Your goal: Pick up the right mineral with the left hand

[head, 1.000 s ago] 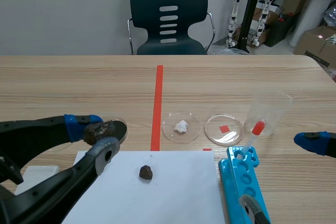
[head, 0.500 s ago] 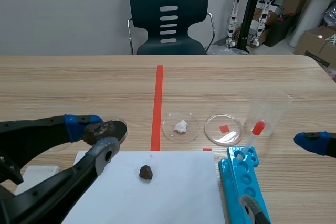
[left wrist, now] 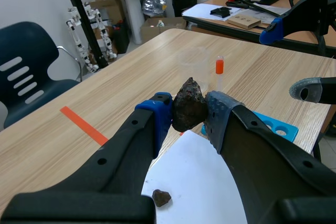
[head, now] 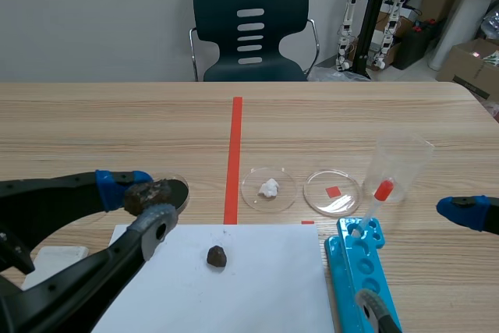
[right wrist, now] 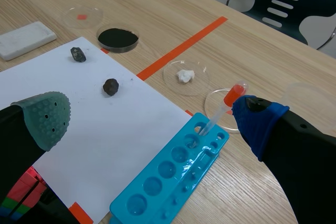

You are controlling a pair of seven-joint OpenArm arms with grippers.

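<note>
Left gripper [left wrist: 188,113] clamped on the rough dark-brown mineral chunk [left wrist: 189,103] — squarely between its pads [left wrist: 160,115]. Right gripper [right wrist: 152,116] gapes wide.

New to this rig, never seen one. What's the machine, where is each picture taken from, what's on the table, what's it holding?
It is a robot with two black arms, each ending in a two-finger gripper. One picture looks across the table from between the arms; the other two come from a camera on each wrist. The left gripper is shut on a dark mineral, held up off the table. The right gripper is open and empty. On the table lie a white sheet with a smaller mineral, a blue well tray, a dropper and clear dishes.
</note>
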